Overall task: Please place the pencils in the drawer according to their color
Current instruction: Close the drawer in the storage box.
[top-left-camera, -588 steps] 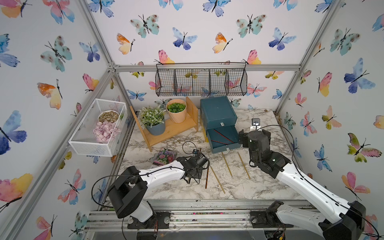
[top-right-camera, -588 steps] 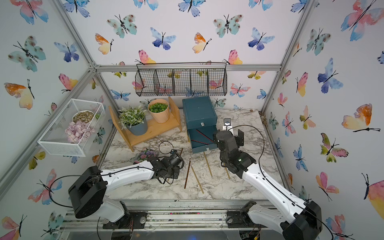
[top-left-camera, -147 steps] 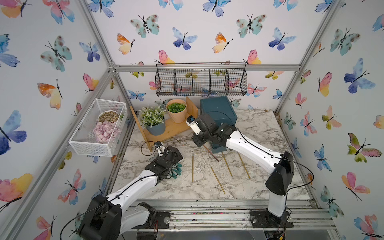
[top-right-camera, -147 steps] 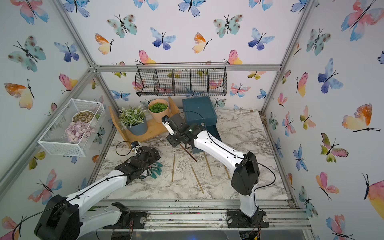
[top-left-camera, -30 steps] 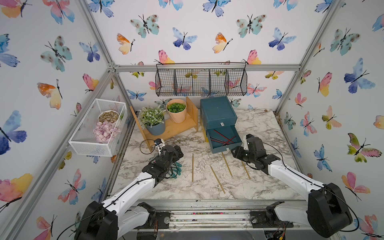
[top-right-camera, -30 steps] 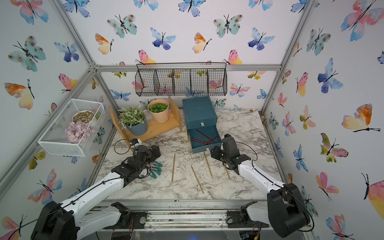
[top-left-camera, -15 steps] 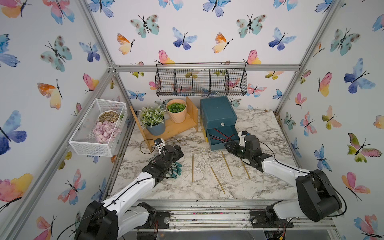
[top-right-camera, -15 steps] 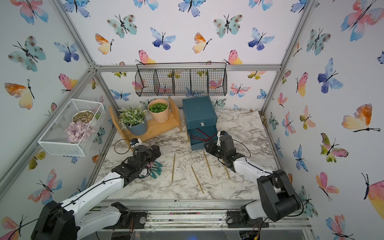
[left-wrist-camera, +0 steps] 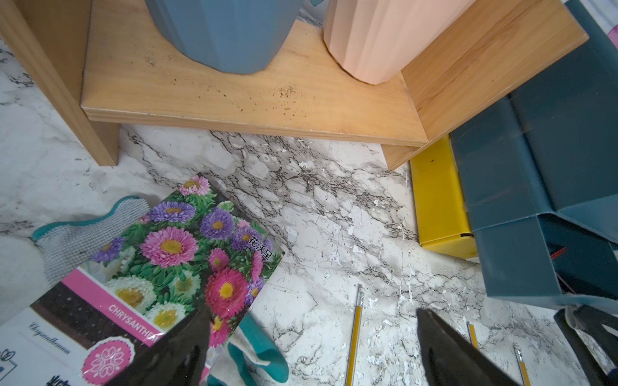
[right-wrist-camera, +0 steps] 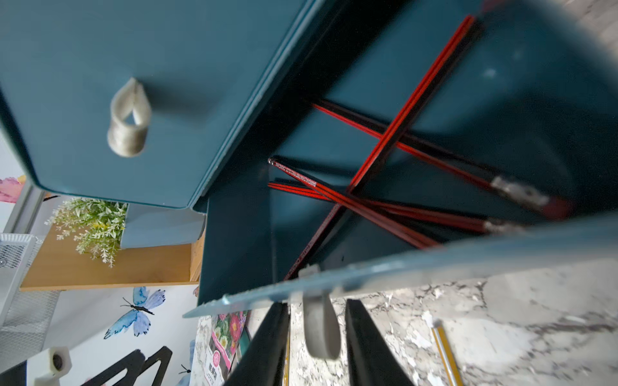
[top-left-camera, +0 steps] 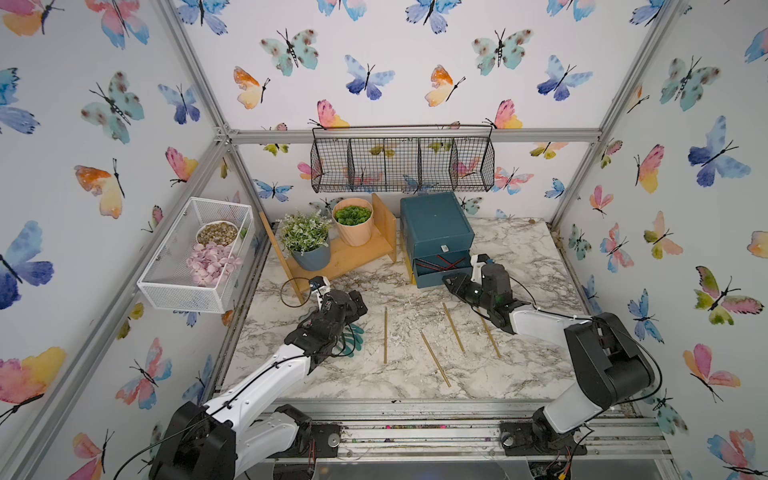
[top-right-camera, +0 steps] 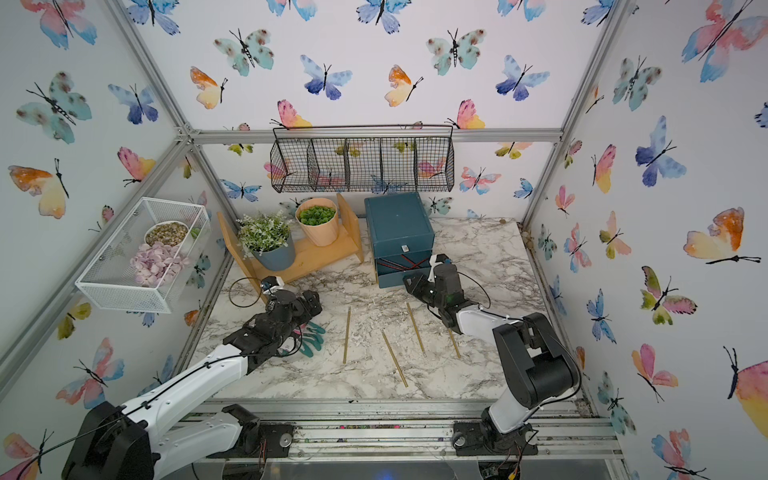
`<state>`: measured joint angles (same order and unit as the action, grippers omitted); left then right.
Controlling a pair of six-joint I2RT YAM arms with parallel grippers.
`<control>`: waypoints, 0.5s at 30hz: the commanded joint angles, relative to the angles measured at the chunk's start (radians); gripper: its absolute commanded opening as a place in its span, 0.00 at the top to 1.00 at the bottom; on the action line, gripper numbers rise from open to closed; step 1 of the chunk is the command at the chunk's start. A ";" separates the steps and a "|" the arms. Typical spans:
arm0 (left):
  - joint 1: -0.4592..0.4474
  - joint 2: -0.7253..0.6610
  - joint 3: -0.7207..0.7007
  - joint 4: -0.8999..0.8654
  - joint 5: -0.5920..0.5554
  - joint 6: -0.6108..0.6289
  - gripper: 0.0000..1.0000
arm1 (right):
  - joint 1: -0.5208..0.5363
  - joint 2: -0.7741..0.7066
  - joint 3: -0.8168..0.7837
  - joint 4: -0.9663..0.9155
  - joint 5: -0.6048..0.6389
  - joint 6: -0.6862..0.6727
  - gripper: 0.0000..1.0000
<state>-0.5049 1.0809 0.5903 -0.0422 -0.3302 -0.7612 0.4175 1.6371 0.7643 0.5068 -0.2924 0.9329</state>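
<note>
The dark-teal drawer chest (top-left-camera: 436, 226) stands at the back of the marble table. Its middle drawer (top-left-camera: 441, 270) is partly out and holds several crossed red-and-black pencils (right-wrist-camera: 401, 110). My right gripper (right-wrist-camera: 316, 302) is at that drawer's front panel, open. Its fingers (right-wrist-camera: 368, 337) straddle the pale pull tab (right-wrist-camera: 321, 331) with a small gap on each side. Several gold-tan pencils (top-left-camera: 434, 357) lie loose on the table in front of the chest. My left gripper (left-wrist-camera: 312, 314) hangs wide open and empty near one gold-tan pencil (left-wrist-camera: 355, 334).
A wooden shelf (top-left-camera: 353, 257) with a blue pot (top-left-camera: 309, 257) and a peach pot (top-left-camera: 355, 226) stands left of the chest. A seed packet (left-wrist-camera: 167, 254) and teal glove (top-left-camera: 355, 338) lie under my left arm. A black wire basket (top-left-camera: 401, 164) and white mesh basket (top-left-camera: 195, 253) hang on the walls.
My right gripper has moved toward the chest and its jaws have narrowed around the pull tab. The middle drawer has slid further in. The left arm has not moved.
</note>
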 commanded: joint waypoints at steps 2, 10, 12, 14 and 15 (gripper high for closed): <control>0.006 -0.017 0.002 0.005 0.016 0.020 0.02 | -0.006 0.059 0.030 0.144 0.013 0.075 0.67; 0.006 -0.022 0.003 0.005 0.014 0.024 0.02 | -0.006 0.125 0.055 0.199 0.065 0.120 0.57; 0.006 -0.023 0.003 0.005 0.014 0.024 0.02 | -0.006 0.136 0.058 0.213 0.075 0.130 0.56; 0.006 -0.024 0.002 0.005 0.014 0.024 0.02 | -0.006 0.149 0.061 0.227 0.082 0.138 0.53; 0.006 -0.025 0.002 0.004 0.016 0.025 0.02 | -0.006 0.157 0.065 0.234 0.082 0.141 0.52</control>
<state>-0.5049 1.0763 0.5903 -0.0422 -0.3302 -0.7547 0.4175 1.7695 0.8009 0.6891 -0.2516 1.0531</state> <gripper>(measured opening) 0.984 0.465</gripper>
